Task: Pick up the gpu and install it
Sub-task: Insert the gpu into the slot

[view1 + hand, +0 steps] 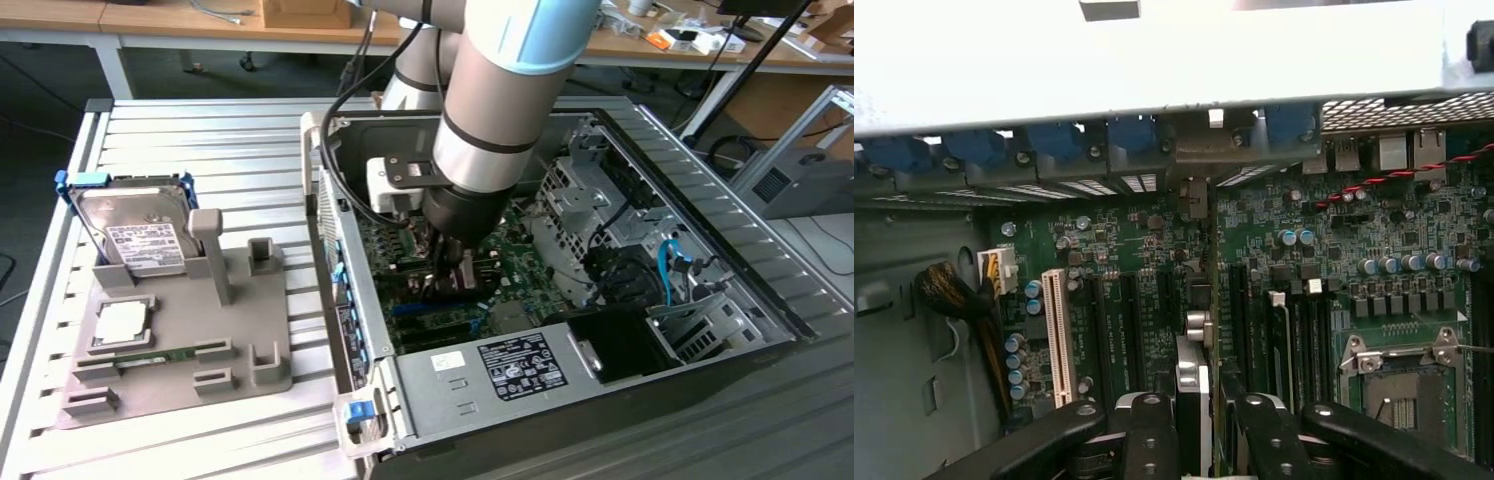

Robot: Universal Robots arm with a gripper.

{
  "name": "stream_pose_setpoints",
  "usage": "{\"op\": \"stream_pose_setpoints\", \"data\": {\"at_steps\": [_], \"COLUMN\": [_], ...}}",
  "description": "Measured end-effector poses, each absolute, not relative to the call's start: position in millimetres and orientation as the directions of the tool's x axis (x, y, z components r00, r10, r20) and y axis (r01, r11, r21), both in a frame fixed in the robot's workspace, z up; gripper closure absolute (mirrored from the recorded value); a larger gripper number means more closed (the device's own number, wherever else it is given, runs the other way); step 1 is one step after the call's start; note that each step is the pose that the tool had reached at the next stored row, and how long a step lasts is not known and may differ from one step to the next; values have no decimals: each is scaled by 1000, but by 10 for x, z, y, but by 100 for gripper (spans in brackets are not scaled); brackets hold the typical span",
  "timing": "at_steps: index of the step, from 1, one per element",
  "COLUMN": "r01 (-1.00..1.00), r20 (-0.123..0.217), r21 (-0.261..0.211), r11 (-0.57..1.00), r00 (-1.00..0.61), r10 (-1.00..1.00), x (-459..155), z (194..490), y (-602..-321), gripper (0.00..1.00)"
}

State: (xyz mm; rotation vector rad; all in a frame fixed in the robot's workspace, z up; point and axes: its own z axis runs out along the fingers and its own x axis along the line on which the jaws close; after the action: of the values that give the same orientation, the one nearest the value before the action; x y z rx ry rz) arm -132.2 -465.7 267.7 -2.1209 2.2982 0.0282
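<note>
silver hard drive (134,232) upright in grey holder (187,372), open computer case (747,270), green motherboard (1284,262), slatted table (200,140)

Looks like a robotics lab or workshop: a silver-and-blue robot arm (501,100) over an opened black desktop computer case (731,218) on a ribbed aluminium table (200,140), cluttered long wooden workbenches (160,20) behind.

The motherboard (1124,250) is green with one white slot (1058,335). The end effector (1200,408) is black, the gpu (1192,385) silver-edged, the hard drive (123,212) silver with a white label (144,246).
</note>
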Motion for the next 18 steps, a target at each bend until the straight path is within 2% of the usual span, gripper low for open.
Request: {"op": "stream_pose_setpoints", "data": {"at_steps": [18], "r01": [-997], "r20": [-23], "r21": [2], "r11": [80], "r00": [-80], "r10": [-997], "x": [-1323], "z": [2653], "y": [-4641], "gripper": [73]}}
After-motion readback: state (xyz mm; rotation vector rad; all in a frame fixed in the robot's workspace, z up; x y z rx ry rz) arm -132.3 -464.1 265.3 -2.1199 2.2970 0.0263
